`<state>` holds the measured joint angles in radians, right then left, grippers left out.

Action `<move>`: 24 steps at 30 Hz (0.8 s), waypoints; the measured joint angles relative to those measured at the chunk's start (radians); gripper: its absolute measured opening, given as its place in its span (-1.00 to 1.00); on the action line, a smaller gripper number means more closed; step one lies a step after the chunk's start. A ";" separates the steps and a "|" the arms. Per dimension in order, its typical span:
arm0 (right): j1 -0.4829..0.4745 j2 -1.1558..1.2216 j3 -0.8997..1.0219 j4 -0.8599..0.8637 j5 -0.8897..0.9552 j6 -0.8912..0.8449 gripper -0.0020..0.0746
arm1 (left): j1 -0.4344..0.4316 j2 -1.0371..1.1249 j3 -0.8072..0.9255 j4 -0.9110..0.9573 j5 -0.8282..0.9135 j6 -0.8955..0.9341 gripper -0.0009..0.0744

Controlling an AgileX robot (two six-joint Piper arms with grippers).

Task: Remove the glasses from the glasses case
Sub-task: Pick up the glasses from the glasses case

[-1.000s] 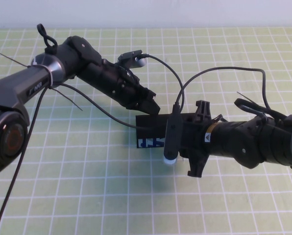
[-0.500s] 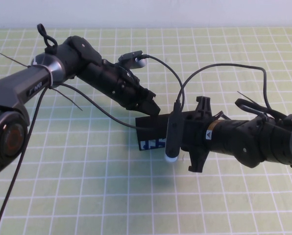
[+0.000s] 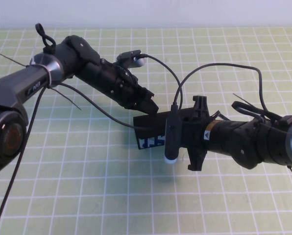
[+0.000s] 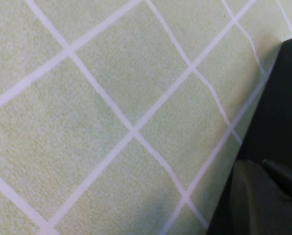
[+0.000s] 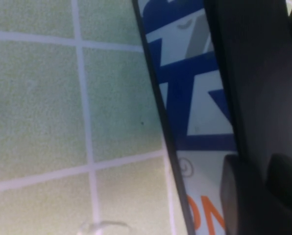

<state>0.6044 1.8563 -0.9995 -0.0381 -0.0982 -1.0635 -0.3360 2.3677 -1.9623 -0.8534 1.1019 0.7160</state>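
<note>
You have a green mat (image 3: 87, 196) ruled with a white grid covering the whole table, and both arms reach over its middle. Your left arm (image 3: 62, 68) comes in from the left edge and angles down toward the centre, while your right arm (image 3: 254, 142) stretches in low from the right edge. Between them lies the glasses case (image 3: 151, 129), a black box near the middle of the mat with its light blue printed strip facing you; its right part is hidden under the right arm's wrist. The left gripper (image 3: 147, 104) sits at the case's far left corner, right against the black top, and you cannot tell how its fingers stand, since the left wrist view shows only mat, the dark edge of the case (image 4: 278, 122) and part of the fingers. The right gripper (image 3: 182, 134) is down on the case's right part, and its opening cannot be told either; the right wrist view shows the blue and orange print (image 5: 195, 103) very close. The glasses do not show.
</note>
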 joint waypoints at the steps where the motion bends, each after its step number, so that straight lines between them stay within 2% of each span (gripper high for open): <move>1: 0.000 0.000 0.000 0.000 -0.001 0.000 -0.76 | 0.001 0.000 0.000 0.000 0.000 0.000 -0.99; 15: 0.000 -0.039 -0.008 0.058 -0.038 -0.004 -0.92 | 0.007 -0.013 0.000 0.006 0.007 0.027 -0.99; 24: -0.001 -0.039 -0.028 0.109 -0.044 -0.004 -0.94 | 0.063 -0.264 0.003 0.084 0.067 0.046 -0.99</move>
<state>0.6031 1.8169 -1.0276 0.0707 -0.1426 -1.0674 -0.2729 2.1036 -1.9592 -0.7696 1.1693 0.7618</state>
